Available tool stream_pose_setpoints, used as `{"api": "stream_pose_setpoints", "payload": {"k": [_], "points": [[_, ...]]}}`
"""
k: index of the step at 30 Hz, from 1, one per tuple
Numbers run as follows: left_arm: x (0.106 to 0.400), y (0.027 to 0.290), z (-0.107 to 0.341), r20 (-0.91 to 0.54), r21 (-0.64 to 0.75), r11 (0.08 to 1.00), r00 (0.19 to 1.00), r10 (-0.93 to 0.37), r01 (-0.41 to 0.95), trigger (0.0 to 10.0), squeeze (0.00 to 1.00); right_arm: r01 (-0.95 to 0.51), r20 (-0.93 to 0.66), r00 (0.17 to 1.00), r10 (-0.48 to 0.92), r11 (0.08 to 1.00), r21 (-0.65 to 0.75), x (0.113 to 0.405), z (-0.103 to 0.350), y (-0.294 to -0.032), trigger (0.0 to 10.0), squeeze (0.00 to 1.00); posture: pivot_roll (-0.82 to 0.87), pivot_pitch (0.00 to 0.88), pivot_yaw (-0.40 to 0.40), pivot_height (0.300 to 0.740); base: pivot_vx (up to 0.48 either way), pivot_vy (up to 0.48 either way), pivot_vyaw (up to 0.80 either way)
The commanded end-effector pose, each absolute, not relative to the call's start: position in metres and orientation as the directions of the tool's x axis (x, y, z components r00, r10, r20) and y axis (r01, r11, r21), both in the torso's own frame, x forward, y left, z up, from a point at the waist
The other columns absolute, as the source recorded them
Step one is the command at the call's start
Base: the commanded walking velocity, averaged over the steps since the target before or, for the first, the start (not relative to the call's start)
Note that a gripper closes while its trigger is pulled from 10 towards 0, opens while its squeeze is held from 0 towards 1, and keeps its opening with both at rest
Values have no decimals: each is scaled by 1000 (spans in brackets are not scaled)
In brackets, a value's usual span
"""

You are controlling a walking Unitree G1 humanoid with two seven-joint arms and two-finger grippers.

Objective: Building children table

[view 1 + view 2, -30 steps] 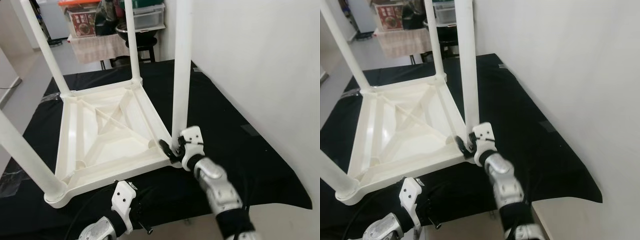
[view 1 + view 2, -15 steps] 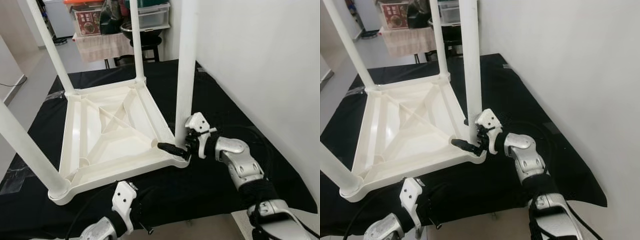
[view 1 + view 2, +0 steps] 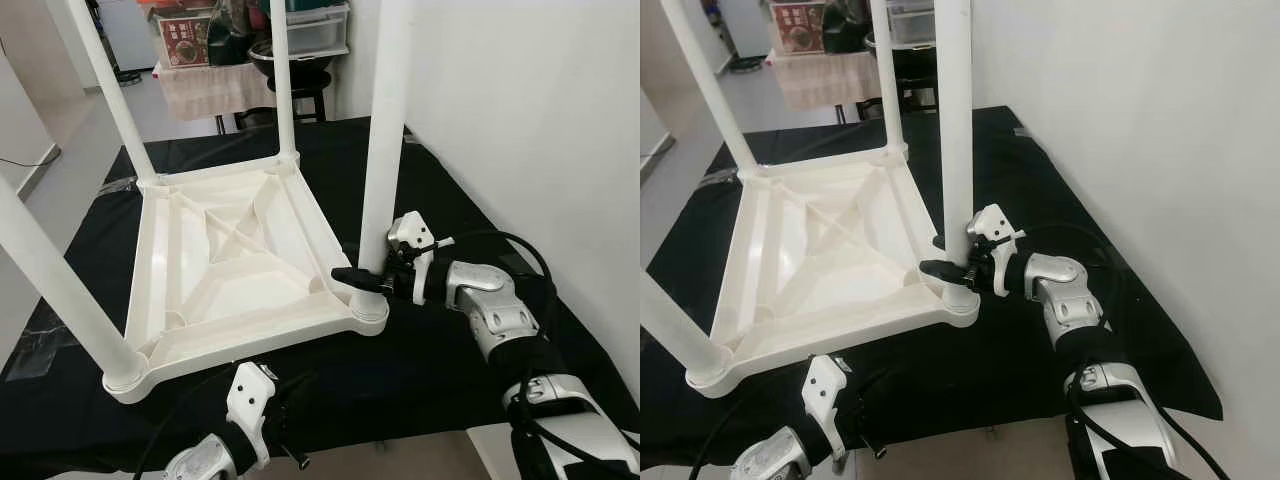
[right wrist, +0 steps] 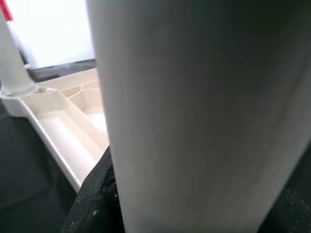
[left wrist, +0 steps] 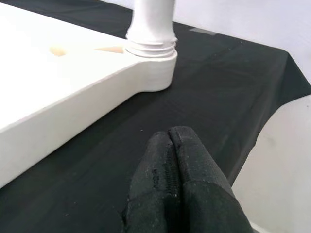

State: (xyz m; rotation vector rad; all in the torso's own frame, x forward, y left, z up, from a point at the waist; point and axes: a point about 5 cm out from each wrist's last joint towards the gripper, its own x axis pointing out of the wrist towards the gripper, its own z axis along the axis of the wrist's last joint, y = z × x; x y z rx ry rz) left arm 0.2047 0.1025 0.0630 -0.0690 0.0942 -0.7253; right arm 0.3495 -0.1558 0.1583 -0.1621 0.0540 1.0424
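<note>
Black cloth (image 3: pixel 460 170) covers the work table beside a white wall. From the left eye, the white table (image 3: pixel 235 270) lies upside down in the middle of the frame, legs up. The right gripper (image 3: pixel 368 278) is clamped around the near right leg (image 3: pixel 384 130), low by the corner. The left gripper (image 3: pixel 280 440) sits at the bottom edge.

From the left wrist, that gripper's fingers (image 5: pixel 175 184) are pressed together, holding nothing, near the table corner (image 5: pixel 153 68).

From the right wrist, the leg (image 4: pixel 204 111) stands very close, between the fingers.
</note>
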Motion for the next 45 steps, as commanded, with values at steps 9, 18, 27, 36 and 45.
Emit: {"api": "stream_pose_setpoints", "payload": {"k": [9,18,27,36,45], "points": [[201,109,61,-78,-103,749,746,-662,654,10000,0,-274,-222,938,267,962,0,301,80,-105,0,0,-4,0,10,740,0,0,0],[204,109,60,-79,-96,753,749,-658,651,10000,0,-425,-162,894,419,905,-2,305,89,-71,2667,0,-15,0,15,740,0,0,0],[206,109,61,-76,-104,749,745,-662,655,10000,0,-555,-75,828,555,831,25,310,120,-68,10000,1000,-20,0,24,740,0,0,0],[207,108,61,-74,-101,749,746,-662,655,10000,0,-801,-45,596,802,589,-108,319,146,-78,10000,0,-1,0,13,740,0,0,0],[208,105,62,-67,-97,755,753,-655,648,10000,0,-955,-122,285,951,272,-114,343,175,-99,9294,0,19,0,1,740,0,0,0]]}}
